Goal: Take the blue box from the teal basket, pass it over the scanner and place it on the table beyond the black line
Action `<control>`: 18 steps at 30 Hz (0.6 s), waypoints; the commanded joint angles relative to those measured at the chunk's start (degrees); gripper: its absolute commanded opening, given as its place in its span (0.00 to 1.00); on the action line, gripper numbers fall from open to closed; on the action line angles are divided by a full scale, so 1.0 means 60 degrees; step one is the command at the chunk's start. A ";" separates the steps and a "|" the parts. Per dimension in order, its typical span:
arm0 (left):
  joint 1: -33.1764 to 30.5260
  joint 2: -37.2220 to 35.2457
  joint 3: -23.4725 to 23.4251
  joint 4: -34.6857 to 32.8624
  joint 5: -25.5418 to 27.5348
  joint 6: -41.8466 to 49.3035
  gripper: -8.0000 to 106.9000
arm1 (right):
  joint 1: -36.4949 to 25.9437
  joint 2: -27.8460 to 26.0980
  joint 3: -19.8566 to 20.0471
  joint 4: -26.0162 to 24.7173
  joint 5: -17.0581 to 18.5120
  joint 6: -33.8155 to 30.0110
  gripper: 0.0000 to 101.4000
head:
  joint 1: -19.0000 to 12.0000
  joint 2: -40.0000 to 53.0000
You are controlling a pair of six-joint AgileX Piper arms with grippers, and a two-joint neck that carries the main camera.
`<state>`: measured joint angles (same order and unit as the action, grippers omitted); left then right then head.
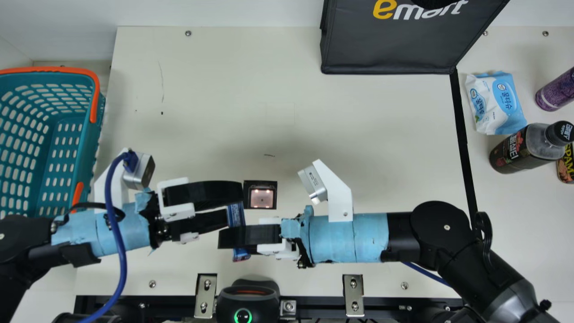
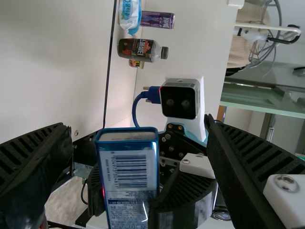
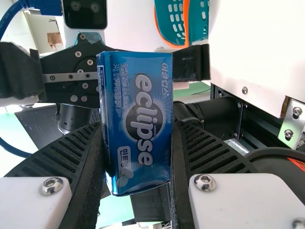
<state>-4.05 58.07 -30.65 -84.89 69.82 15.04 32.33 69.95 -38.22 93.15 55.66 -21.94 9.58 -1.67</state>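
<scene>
Two pincers at the blue box point(image 1: 236, 215): right pincer point(image 3: 138, 126) has it gripped, left pincer point(image 2: 136, 126) is wide around its far end, not clamped. Box is out of the teal basket point(image 1: 92, 134), held just beside the scanner point(image 1: 261, 198); can't tell if the scan's done. Left to do, judging by pose: left pincer clears off, pass if needed, carry over the black line point(image 1: 460, 130), set down. Broad stretch of desk point(image 1: 358, 134) between scanner and line gives travel room; bag point(image 1: 385, 49) edges the far side. Beyond the line, wipes point(image 1: 495, 103) and bottle point(image 1: 511, 152) crowd; nearer-side desk looks roomier.
</scene>
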 commanded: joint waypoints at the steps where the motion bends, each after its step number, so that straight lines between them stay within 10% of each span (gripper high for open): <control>1: 0.0011 -0.0022 -0.0008 0.0080 -0.0071 -0.0033 0.85 | 0.0000 0.0000 0.0000 0.0000 0.0000 0.0000 0.00 | -0.0276 0.0015; 18: 0.1890 -0.0812 -0.0107 0.1945 -0.0724 -0.1048 0.85 | 0.0000 0.0000 0.0000 0.0000 -0.0005 0.0000 0.00 | -0.0276 0.0015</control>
<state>5.22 53.60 -30.86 -75.70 65.65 9.40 32.33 69.95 -38.22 93.15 55.63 -21.94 9.58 -1.67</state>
